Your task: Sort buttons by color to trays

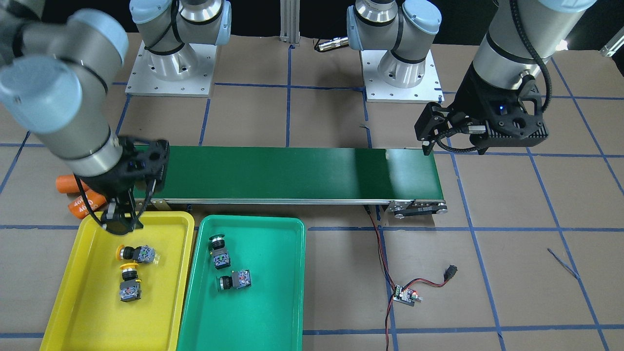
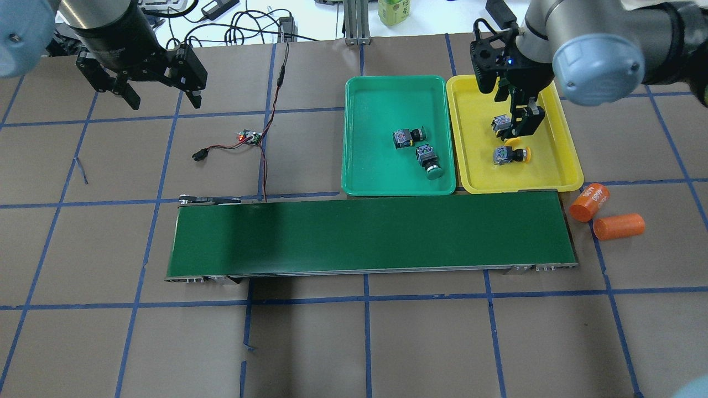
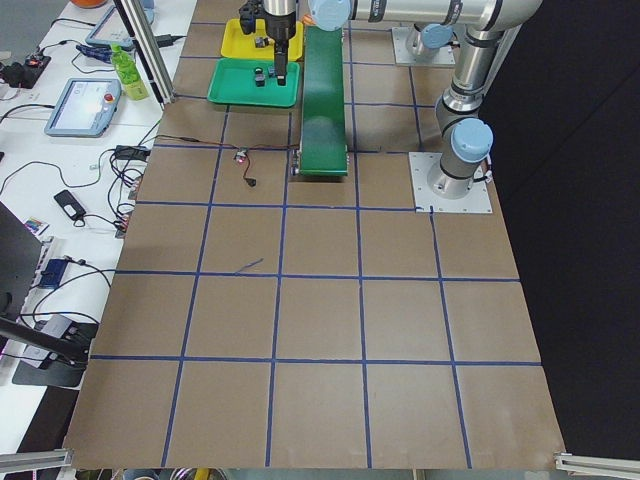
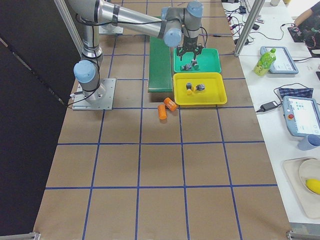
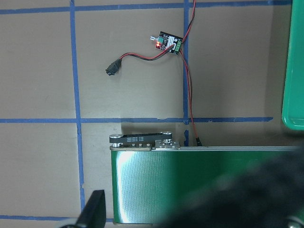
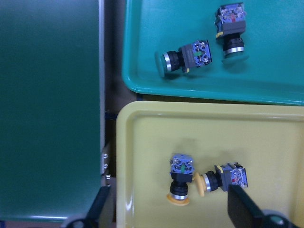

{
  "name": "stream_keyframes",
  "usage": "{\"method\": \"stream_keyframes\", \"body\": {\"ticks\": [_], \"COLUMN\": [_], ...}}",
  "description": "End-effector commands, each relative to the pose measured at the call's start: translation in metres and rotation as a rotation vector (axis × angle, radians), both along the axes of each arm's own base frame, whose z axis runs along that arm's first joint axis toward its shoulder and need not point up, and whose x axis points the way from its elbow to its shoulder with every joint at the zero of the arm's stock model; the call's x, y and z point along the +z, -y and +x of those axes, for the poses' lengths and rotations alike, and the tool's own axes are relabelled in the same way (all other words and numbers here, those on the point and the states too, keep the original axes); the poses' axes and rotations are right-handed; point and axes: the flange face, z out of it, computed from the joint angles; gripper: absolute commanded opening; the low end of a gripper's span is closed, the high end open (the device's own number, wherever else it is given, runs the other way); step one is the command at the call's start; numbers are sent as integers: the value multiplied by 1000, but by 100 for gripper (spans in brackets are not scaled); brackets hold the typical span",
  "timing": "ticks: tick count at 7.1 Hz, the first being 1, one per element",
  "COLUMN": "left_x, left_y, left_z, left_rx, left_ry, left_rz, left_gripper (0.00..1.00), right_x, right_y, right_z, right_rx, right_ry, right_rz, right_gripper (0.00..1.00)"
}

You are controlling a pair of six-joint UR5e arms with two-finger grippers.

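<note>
Two yellow-capped buttons [image 1: 136, 253] [image 1: 130, 283] lie on their sides in the yellow tray [image 1: 63, 292]. Two green-capped buttons [image 1: 218, 251] [image 1: 235, 281] lie in the green tray [image 1: 287, 292] beside it. My right gripper [image 1: 123, 222] hangs open high above the yellow tray, holding nothing. In the right wrist view its fingers [image 6: 242, 206] flank the yellow buttons [image 6: 180, 178] from above. My left gripper [image 2: 163, 99] is open and empty, hovering over bare table past the conveyor's other end, far from both trays.
A long dark-green conveyor belt [image 2: 370, 235] runs along the trays' near side. Two orange cylinders [image 2: 589, 202] [image 2: 618, 226] lie by its end beside the yellow tray. A small circuit board [image 2: 250, 137] with red and black wires sits on the table near the left gripper.
</note>
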Motion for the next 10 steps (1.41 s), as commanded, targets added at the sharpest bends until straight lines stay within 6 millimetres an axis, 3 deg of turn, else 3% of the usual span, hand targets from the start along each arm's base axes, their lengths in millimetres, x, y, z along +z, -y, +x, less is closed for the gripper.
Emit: {"method": "stream_keyframes", "body": {"ticks": [1,2,4,7,10], "left_x": [0,0,3,20,14], "left_y": [0,-1,-3,-16,-19], "left_z": [0,0,-2,-6,-5], "left_rx": [1,-1,-1,3,16], "left_ry": [1,1,-11,-54,-56], "left_rz": [0,2,-6,-34,-16], "left_gripper": [100,100,100,100,100], "right_x": [88,103,84,93,98], "right_y": [-76,-99,-103,-91,-87], "right_z": [23,28,29,27,27], "right_rx": [-58,-161,-415,-1018,-1551], "right_ry": [-4,-4,6,51,93], "right_rz": [56,57,90,7,-18], "right_gripper": [91,94,97,100,100]}}
